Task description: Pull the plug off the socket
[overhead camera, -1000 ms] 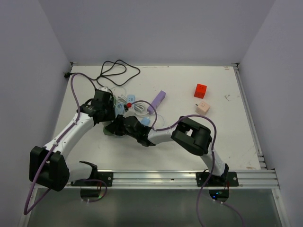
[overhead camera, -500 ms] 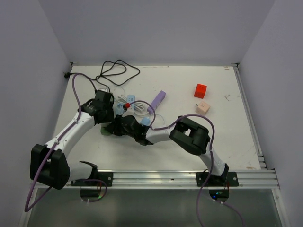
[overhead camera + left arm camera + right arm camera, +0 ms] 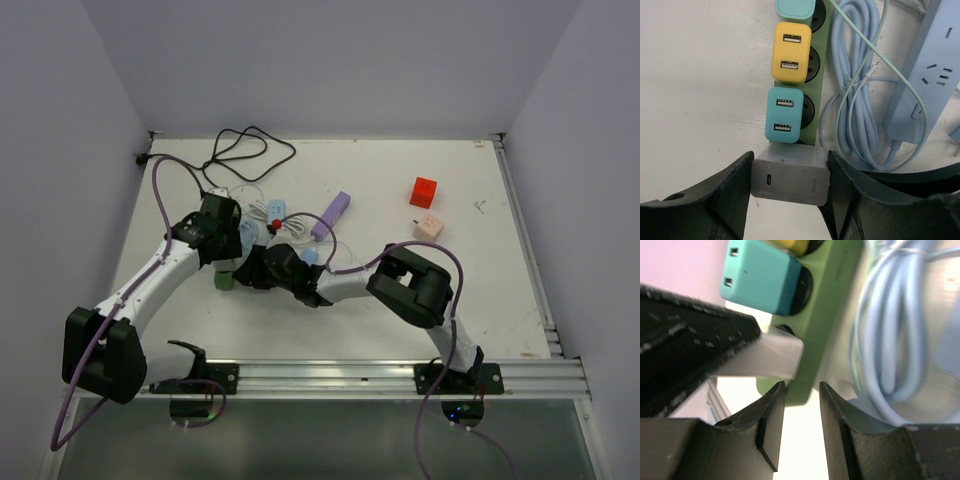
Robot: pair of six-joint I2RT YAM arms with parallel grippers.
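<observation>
The plug [image 3: 790,172] is a grey-white charger block at the near end of the green socket strip [image 3: 821,75]. My left gripper [image 3: 790,165] is shut on it, one finger pressed flat on each side. The plug still lies against the strip's last socket [image 3: 785,330]. A teal plug [image 3: 785,115] and a yellow plug [image 3: 791,52] sit in the sockets beyond. My right gripper [image 3: 801,390] is open, its tips just short of the strip's end [image 3: 807,375], with nothing between them. From above, both grippers meet at the strip [image 3: 224,281], left of centre.
A coiled pale blue cable [image 3: 860,100] and a blue power strip [image 3: 927,85] lie right beside the green strip. Farther right are a purple strip [image 3: 331,215], a red cube [image 3: 423,191] and a beige cube [image 3: 428,228]. A black cable [image 3: 245,150] loops at the back.
My right gripper's jaws have parted and let go of the green strip's end, which now shows uncovered from above. My left gripper keeps its grip on the plug.
</observation>
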